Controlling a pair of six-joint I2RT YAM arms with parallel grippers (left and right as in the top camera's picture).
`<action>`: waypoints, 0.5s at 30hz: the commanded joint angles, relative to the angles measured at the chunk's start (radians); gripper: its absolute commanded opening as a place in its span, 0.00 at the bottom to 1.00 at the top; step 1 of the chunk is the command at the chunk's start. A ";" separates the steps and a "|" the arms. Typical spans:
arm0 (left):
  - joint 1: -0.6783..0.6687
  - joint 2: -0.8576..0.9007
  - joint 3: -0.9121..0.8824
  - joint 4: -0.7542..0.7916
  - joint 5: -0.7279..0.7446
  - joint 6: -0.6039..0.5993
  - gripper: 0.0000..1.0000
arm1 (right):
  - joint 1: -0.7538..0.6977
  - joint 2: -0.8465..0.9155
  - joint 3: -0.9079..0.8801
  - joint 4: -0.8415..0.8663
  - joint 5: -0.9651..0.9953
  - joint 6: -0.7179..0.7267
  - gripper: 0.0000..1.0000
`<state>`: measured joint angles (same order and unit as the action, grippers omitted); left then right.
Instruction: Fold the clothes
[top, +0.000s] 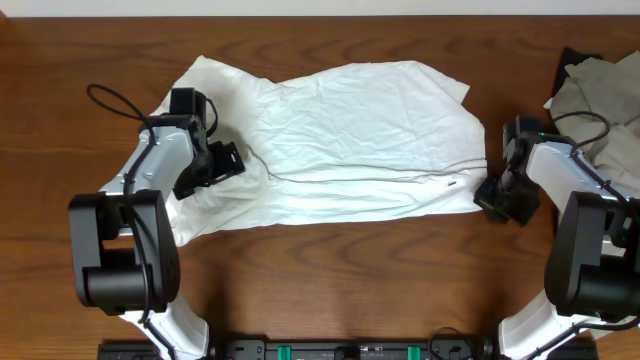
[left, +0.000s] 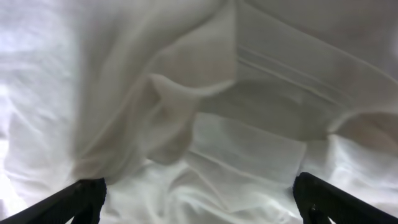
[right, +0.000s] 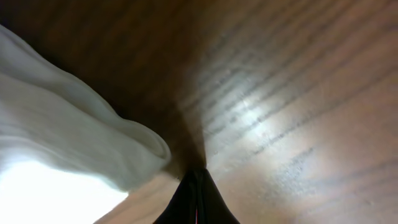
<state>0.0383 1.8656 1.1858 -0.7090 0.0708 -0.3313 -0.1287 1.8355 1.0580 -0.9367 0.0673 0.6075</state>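
The clothes (top: 350, 130), a wrinkled white T-shirt, lie spread across the middle of the wooden table (top: 350, 290) with no lettering showing. My left gripper (top: 225, 162) hovers over the shirt's left part, jaws wide open. In the left wrist view its gripper (left: 199, 190) has only rumpled white fabric (left: 205, 124) between its black fingertips (left: 84, 196). My right gripper (top: 492, 195) sits low at the shirt's right edge. In the right wrist view that gripper (right: 198, 177) is shut with nothing between the fingers. The cloth's rolled edge (right: 124, 143) lies just left of it on bare wood.
A heap of grey-beige cloth (top: 605, 95) with a dark piece (top: 578, 55) lies at the table's back right, behind the right arm. Bare wood runs along the front of the table and around the shirt.
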 joint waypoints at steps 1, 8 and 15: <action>0.009 -0.042 0.030 -0.019 -0.019 0.020 0.98 | -0.004 0.001 0.040 -0.033 0.041 0.028 0.01; 0.002 -0.213 0.051 -0.057 -0.014 0.020 0.98 | 0.000 -0.113 0.142 -0.138 0.047 0.027 0.01; -0.044 -0.330 0.049 -0.101 0.016 0.020 0.98 | 0.087 -0.270 0.159 -0.130 -0.073 -0.100 0.08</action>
<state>0.0193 1.5410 1.2209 -0.7948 0.0723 -0.3313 -0.0902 1.6070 1.1999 -1.0748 0.0639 0.5846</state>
